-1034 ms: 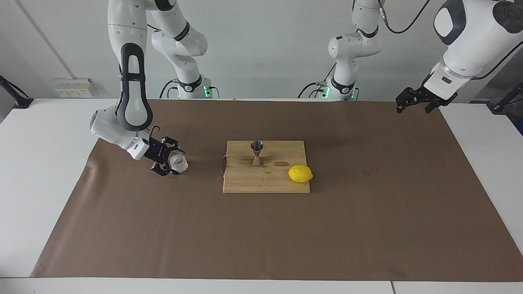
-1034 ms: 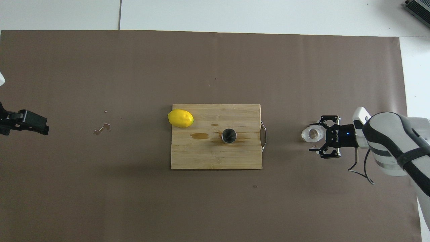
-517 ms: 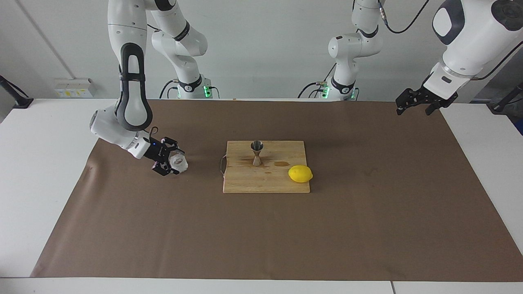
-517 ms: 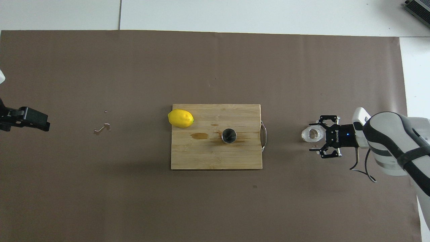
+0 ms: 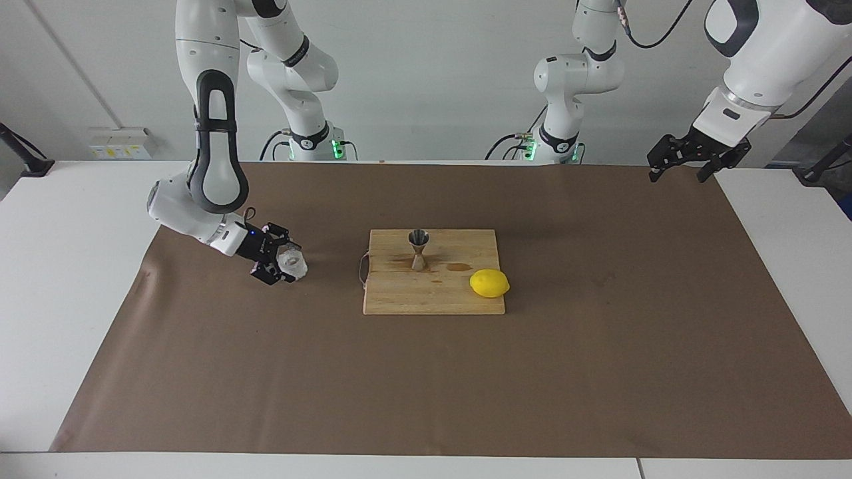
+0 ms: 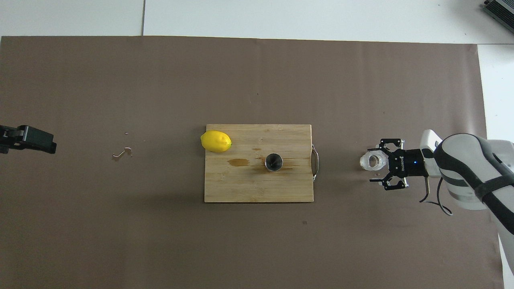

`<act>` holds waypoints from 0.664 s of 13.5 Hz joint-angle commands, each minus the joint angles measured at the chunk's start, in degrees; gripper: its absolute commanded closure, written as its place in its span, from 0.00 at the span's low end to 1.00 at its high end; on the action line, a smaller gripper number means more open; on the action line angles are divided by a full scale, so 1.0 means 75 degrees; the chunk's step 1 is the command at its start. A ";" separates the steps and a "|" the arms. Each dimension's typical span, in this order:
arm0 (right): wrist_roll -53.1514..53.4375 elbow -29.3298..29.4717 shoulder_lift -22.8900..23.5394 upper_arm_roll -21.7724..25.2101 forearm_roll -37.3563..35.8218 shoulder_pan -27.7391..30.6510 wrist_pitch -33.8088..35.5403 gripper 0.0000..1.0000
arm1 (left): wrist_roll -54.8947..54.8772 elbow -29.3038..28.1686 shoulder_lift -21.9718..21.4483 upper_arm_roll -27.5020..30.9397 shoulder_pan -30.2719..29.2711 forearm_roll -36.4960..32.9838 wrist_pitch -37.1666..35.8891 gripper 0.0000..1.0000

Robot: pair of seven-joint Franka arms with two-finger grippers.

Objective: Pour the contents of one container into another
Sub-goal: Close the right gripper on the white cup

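Observation:
The clear faceted cup [image 5: 293, 264] [image 6: 373, 161] stands on the brown paper toward the right arm's end of the table. My right gripper [image 5: 282, 263] [image 6: 372, 165] is low at the cup, open, with one finger on each side of it. I cannot tell whether the fingers touch it. The steel hourglass jigger [image 5: 419, 249] [image 6: 274, 162] stands upright on the wooden cutting board [image 5: 432, 301] [image 6: 241, 188] at the table's middle. My left gripper [image 5: 685, 167] [image 6: 30, 138] hangs open and holds nothing, high over the left arm's end of the paper.
A yellow lemon [image 5: 489, 283] [image 6: 216, 141] lies at the board's corner toward the left arm's end. A wet stain [image 6: 239, 162] marks the board beside the jigger. A small spill [image 6: 122, 153] sits on the paper toward the left arm's end.
The right gripper has turned a little at the cup. The left gripper has drifted slightly upward. Jigger and lemon have not moved.

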State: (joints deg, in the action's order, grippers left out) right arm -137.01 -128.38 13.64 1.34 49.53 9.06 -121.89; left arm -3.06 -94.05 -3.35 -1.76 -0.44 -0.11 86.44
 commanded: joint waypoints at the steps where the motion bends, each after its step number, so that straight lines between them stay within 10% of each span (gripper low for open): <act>1: -0.0236 0.0113 0.0068 -0.0038 0.0263 0.0057 0.0115 0.55 | 0.0045 -0.0105 -0.0140 -0.0186 -0.0139 0.0026 -0.0016 0.00; 3: -0.0201 0.0160 0.0079 -0.0038 0.0263 0.0069 0.0161 0.86 | 0.0045 -0.0047 -0.0175 -0.0187 -0.0152 0.0026 -0.0285 0.00; 9: 0.0629 0.0313 -0.0154 -0.0038 0.0263 0.0046 0.0291 0.97 | 0.0022 -0.0058 -0.0117 -0.0175 -0.0210 0.0062 -0.0064 0.00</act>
State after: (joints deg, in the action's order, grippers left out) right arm -135.04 -126.85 13.61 1.34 50.08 9.18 -121.16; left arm -2.96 -94.07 -3.83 -2.52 -1.01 -0.11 85.59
